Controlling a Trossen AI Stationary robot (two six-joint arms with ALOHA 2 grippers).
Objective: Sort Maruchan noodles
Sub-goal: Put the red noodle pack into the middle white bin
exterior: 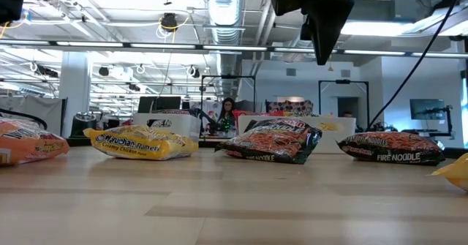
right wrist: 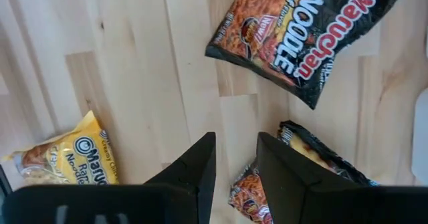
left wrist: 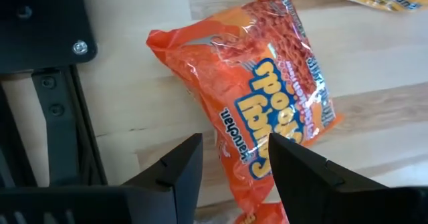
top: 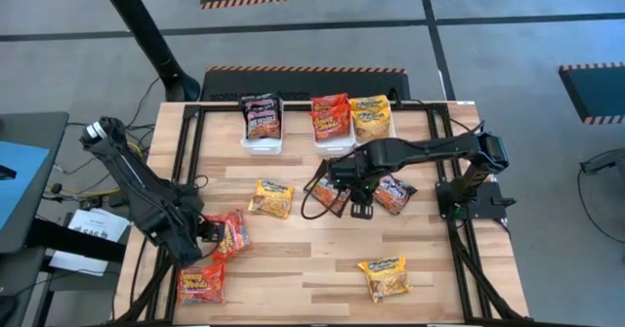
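While the left gripper (top: 200, 231) hovers at lower left, fingers slightly spread above a red packet (top: 230, 233), the right gripper (top: 344, 192), narrowly parted, hangs mid-frame over a dark packet (top: 330, 198).

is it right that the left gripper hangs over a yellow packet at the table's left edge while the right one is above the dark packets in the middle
Not quite: the packet under the left gripper is red, not yellow, as the left wrist view shows. The rest holds: it lies near the table's left edge, and the right gripper hangs over the dark packets in the middle, per the high view.
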